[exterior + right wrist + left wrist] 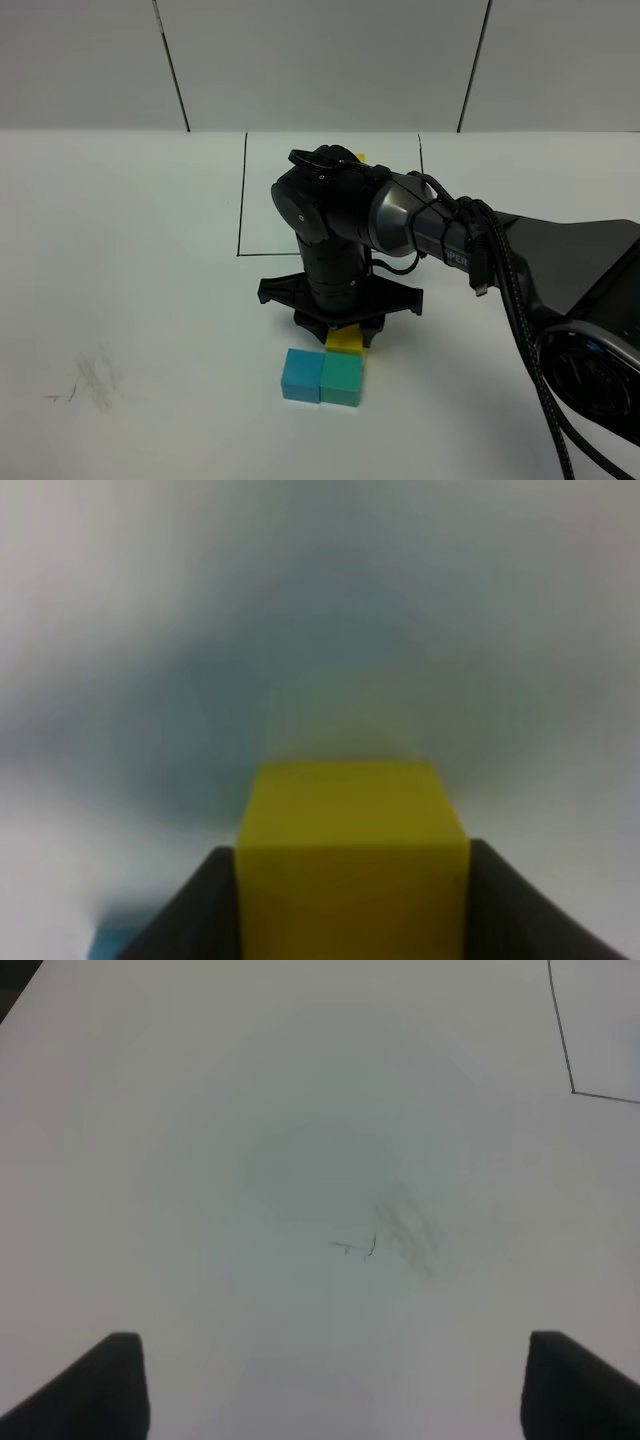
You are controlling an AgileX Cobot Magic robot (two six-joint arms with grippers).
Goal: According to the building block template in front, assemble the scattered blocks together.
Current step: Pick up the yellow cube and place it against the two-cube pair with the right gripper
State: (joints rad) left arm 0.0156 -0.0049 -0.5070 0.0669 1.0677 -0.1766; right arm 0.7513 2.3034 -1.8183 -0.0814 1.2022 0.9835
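Observation:
The blue cube (299, 375) and the teal-green cube (341, 380) sit side by side, touching, near the table's front. My right gripper (343, 328) reaches across the middle, points down, and is shut on the yellow cube (347, 342), held right behind the teal cube. In the right wrist view the yellow cube (352, 850) sits between the dark fingers (190, 920). The template is mostly hidden behind the right arm; only a bit of its yellow (357, 156) shows inside the black drawn rectangle (242, 200). My left gripper (330, 1390) is open and empty over bare table.
A grey smudge (92, 380) marks the table at front left; it also shows in the left wrist view (400, 1230). The right arm's base and cables (560, 300) fill the right side. A corner of the drawn rectangle (572, 1080) shows in the left wrist view.

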